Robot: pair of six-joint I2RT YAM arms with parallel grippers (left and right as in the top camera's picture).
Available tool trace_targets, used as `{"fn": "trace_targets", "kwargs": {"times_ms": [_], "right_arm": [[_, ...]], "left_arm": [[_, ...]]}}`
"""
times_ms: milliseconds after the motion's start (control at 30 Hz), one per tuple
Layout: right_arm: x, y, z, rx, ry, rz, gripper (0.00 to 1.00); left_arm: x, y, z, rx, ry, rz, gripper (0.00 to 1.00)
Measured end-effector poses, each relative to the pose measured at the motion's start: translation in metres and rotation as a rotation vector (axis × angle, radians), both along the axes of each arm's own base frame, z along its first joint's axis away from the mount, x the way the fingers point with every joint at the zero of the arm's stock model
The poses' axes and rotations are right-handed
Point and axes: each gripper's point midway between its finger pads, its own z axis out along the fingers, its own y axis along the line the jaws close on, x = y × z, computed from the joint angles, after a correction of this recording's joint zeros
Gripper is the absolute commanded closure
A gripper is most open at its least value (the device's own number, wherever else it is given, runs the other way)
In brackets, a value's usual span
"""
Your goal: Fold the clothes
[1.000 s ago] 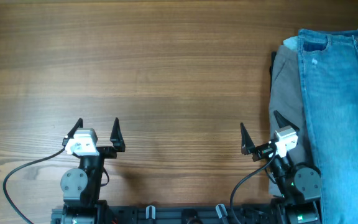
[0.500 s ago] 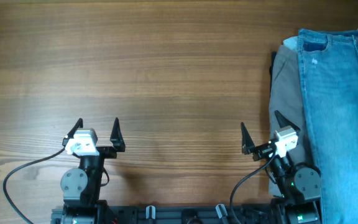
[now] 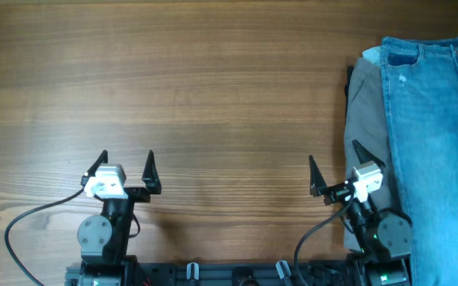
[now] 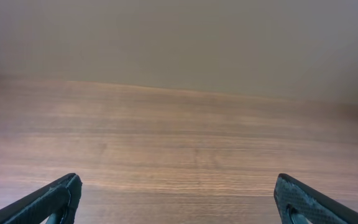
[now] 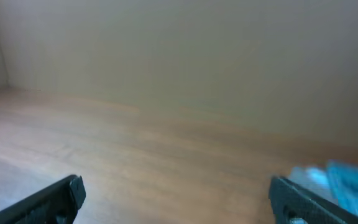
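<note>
**Grippers both spread wide at the near edge; clothes stacked at the far right**

Left gripper [image 3: 126,161] is raised above the near-left part of the wooden table [image 3: 213,79], its two dark fingers [image 4: 53,200] parted wide with nothing between them. Its wrist view shows only bare wood grain and a plain grey wall ahead. A black cable [image 3: 30,218] loops away from the arm's base toward the left edge. This gripper is well apart from all the clothes.

Between the two arms the tabletop shows only wood.

Right gripper [image 3: 332,157] sits at the near-right, angled slightly, its fingers [image 5: 48,200] likewise spread wide and holding nothing. From overhead its right fingertip lines up with the left edge of the grey-brown trousers [image 3: 366,103]; whether it touches the cloth cannot be told. The arm's base overlaps the near end of the pile.

The grey-brown trousers lie flat just right of this gripper, running from the near edge toward the far side. A small pale blue garment [image 3: 370,55] peeks out at their far end. The jeans [image 3: 436,143] lie on top, covering the right part of the trousers and reaching the right edge of the overhead view, waistband at the far end. In the right wrist view a blurred patch of blue cloth shows beside the right finger.
</note>
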Motion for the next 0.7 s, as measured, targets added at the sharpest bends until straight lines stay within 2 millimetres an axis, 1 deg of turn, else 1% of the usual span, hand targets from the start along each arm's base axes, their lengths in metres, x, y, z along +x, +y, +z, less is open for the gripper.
{"fn": "trace_targets", "kwargs": {"times_ms": [67, 100, 167, 200, 233, 300, 367, 400, 433, 467, 567, 600, 633, 667, 700], "right_arm": [[-0.005, 0.007, 0.021, 0.009, -0.088, 0.045, 0.00], [-0.011, 0.013, 0.038, 0.012, -0.158, 0.085, 0.00], [-0.014, 0.016, 0.045, 0.016, -0.157, 0.108, 0.00], [-0.016, 0.016, 0.052, 0.023, -0.146, 0.114, 0.00], [-0.019, 0.016, 0.063, 0.031, -0.136, 0.115, 0.00], [-0.023, 0.015, 0.082, 0.034, -0.081, 0.116, 0.00], [-0.022, 0.015, 0.088, 0.033, 0.005, 0.114, 0.00], [-0.019, 0.015, 0.089, 0.031, 0.095, 0.110, 0.00], [-0.016, 0.016, 0.087, 0.027, 0.175, 0.106, 0.00], [-0.011, 0.016, 0.085, 0.023, 0.247, 0.102, 0.00], [0.006, 0.018, 0.066, 0.008, 0.528, 0.086, 0.00], [0.011, 0.019, 0.059, 0.007, 0.619, 0.081, 0.00], [0.020, 0.021, 0.049, 0.010, 0.728, 0.076, 0.00], [0.025, 0.024, 0.043, 0.016, 0.806, 0.079, 0.00], [0.035, 0.028, 0.038, 0.027, 0.877, 0.087, 0.00]], "left_arm": [[0.000, -0.007, 0.016, -0.003, -0.067, -0.042, 0.00], [-0.002, -0.011, 0.036, -0.004, -0.149, -0.067, 0.00], [-0.004, -0.014, 0.048, -0.004, -0.179, -0.082, 0.00], [-0.005, -0.015, 0.053, -0.003, -0.177, -0.087, 0.00], [-0.008, -0.016, 0.065, -0.003, -0.182, -0.094, 0.00], [-0.011, -0.016, 0.076, -0.013, -0.106, -0.098, 0.00], [-0.010, -0.017, 0.083, -0.019, -0.023, -0.102, 0.00], [-0.008, -0.018, 0.088, -0.021, 0.041, -0.103, 0.00], [-0.005, -0.018, 0.095, -0.023, 0.066, -0.103, 0.00], [-0.002, -0.018, 0.097, -0.026, 0.129, -0.102, 0.00], [0.019, -0.021, 0.118, -0.039, 0.287, -0.112, 0.00], [0.024, -0.022, 0.121, -0.043, 0.315, -0.115, 0.00], [0.029, -0.024, 0.119, -0.049, 0.421, -0.124, 0.00], [0.036, -0.026, 0.119, -0.054, 0.466, -0.132, 0.00], [0.040, -0.028, 0.113, -0.062, 0.555, -0.138, 0.00]]}}
